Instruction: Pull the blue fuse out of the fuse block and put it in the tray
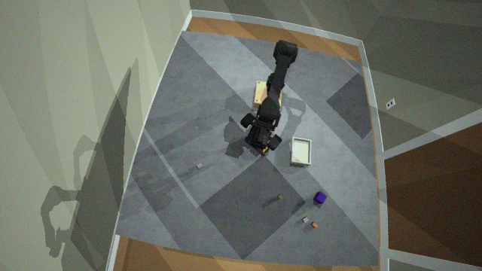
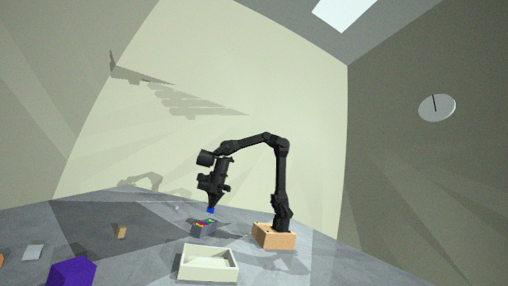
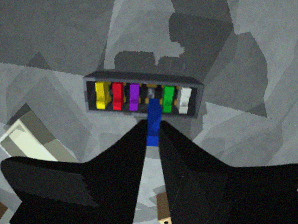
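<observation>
We saw our fingers closed nearly all the way on the blue fuse, which stood upright between them at the centre of the wrist frame. In the exterior frame the fuse hung clear above the block, with open air between its lower end and the fuses beneath.

The block lay across the upper middle of the wrist frame. Yellow, red and purple fuses sat in its left half, green and white in its right, and a dark open slot showed between purple and green, just behind the blue fuse.

The tray sat low in the exterior frame, just below the block and apart from it. In the top frame the tray lay right of our gripper.

Near the bottom of the top frame a purple cube rested on the floor well apart from the tray, with smaller blocks scattered around it.
</observation>
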